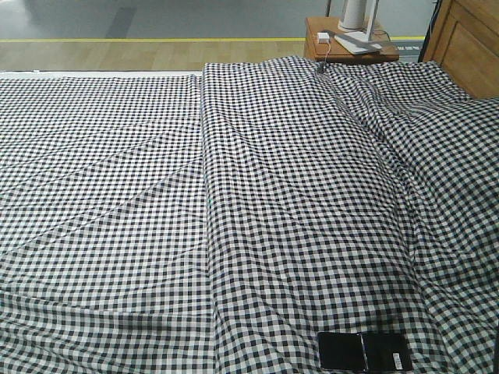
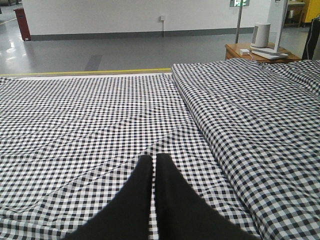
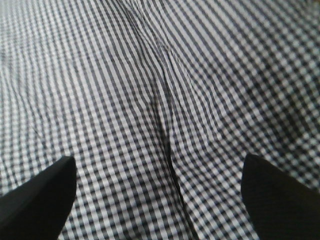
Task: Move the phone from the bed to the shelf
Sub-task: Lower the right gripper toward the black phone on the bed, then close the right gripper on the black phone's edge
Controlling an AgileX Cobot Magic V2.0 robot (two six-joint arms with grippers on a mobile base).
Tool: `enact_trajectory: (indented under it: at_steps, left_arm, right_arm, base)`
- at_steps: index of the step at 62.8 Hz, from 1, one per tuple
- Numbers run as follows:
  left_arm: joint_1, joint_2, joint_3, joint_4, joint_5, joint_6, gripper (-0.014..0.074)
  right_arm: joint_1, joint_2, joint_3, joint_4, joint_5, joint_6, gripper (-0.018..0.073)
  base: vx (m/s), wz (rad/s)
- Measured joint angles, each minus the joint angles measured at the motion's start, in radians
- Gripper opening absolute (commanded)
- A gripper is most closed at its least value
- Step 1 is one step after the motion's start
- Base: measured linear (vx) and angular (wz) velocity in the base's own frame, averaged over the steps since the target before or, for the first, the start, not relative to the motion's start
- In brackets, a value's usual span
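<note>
exterior front-facing view has the phone (image 1: 364, 351) flat on the bed (image 1: 234, 195), untouched. right fingers (image 3: 35, 200), spread wide and empty, should straddle its narrow sides; left fingers (image 2: 132, 205) sit pressed together.

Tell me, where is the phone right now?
The phone lies flat on the bed, at the bottom edge of the front view, right of the middle. The bedside table is far off at the top, and neither wrist view shows it.
</note>
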Motion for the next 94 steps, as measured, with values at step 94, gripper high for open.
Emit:
enact_trajectory:
  at_steps: [94]
  left_arm:
    - [0.000, 0.000, 0.000, 0.000, 0.000, 0.000, 0.0001]
  right_arm:
    - [-0.240, 1.162, -0.028, 0.775, 0.302, -1.189, 0.0595]
  base:
    - [0.00, 0.00]
